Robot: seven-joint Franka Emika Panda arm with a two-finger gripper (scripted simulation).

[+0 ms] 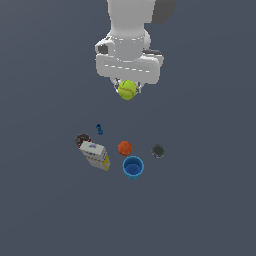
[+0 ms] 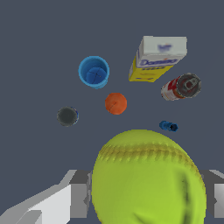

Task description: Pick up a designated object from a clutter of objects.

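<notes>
You had the gripper (image 1: 128,89) clamped on the tennis ball (image 1: 127,90), held high and well apart from the orange ball (image 1: 124,147), cup (image 1: 133,167) and box (image 1: 96,155), evidently to clear them.

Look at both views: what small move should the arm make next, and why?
Probably hold the grip and lift a little higher. The gripper is shut on the tennis ball, which hangs clear of the orange ball and blue cup, so the pick seems done.
</notes>
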